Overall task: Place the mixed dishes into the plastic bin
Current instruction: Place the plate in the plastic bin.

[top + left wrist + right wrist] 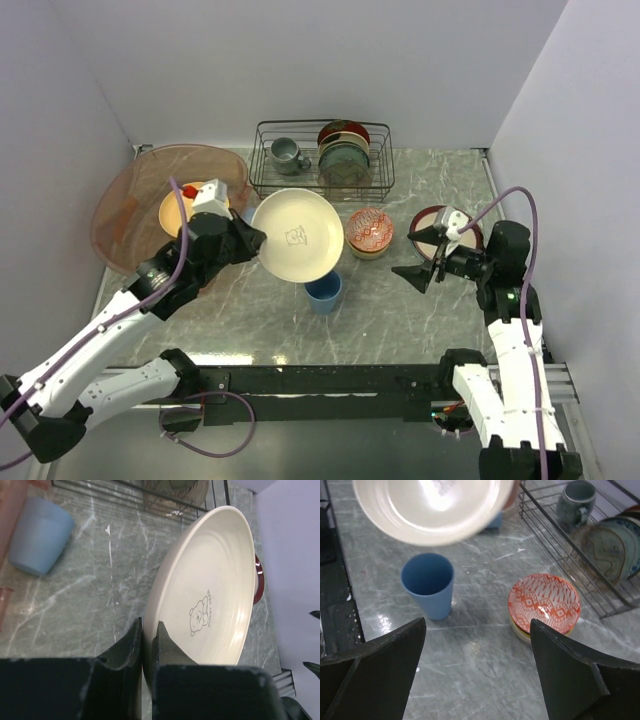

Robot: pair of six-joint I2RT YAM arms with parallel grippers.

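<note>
The left gripper (pixel 149 635) is shut tight on the edge of a round cream plate with a little bear drawing (pixel 297 235). It holds the plate up in the air, just right of the big pinkish see-through plastic bin (pixel 125 205). An orange-yellow plate (pixel 176 212) lies inside the bin. Far right of the bin, the right gripper (pixel 405 253) is wide open and holds nothing, next to a dark red plate (pixel 428 214).

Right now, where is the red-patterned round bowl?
Top view, right of centre: red-patterned round bowl atop a cream bowl, between the raised cream plate and the dark red plate.
</note>
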